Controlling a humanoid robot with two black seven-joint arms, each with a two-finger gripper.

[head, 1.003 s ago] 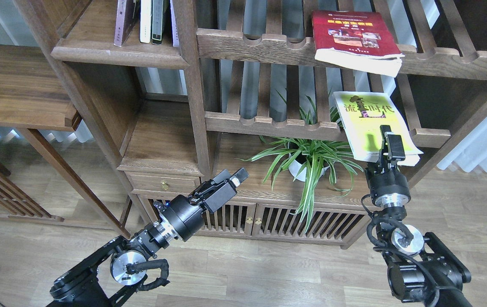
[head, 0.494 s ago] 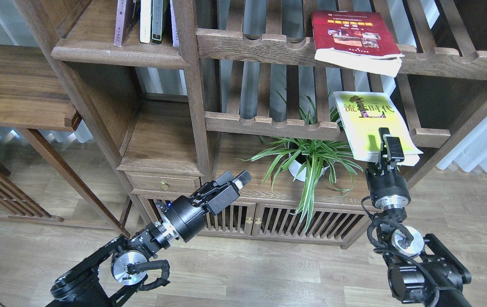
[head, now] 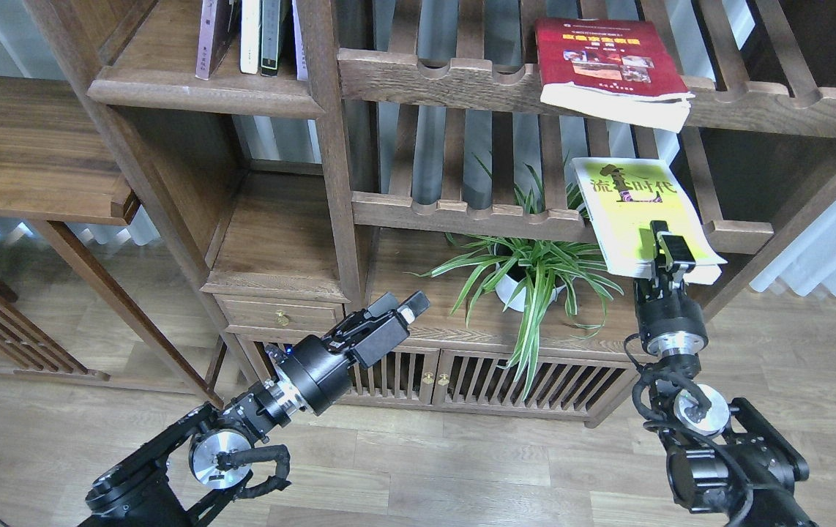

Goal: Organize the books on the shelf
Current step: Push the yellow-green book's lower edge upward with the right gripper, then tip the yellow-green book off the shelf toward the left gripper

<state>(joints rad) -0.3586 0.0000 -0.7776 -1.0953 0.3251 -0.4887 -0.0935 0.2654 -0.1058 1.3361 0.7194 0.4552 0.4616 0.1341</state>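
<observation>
The right gripper (head: pixel 667 252) clamps the near edge of the yellow-green book (head: pixel 634 212), overhanging the lower slatted rack (head: pixel 462 212) for lifting; the left gripper (head: pixel 400 311), at 8 o'clock, looks closed and empty.

Green spider plant (head: pixel 528 267) in white pot (head: pixel 517 293) sitting on cabinet top; thin upright books (head: pixel 249 33) standing top left w/ spines showing; wood-plank floor (head: pixel 425 468) running below.

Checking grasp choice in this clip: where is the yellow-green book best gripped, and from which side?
By its near edge, from the front and below. The yellow-green book lies flat on the slatted rack with that edge overhanging; the right gripper is already there.
</observation>
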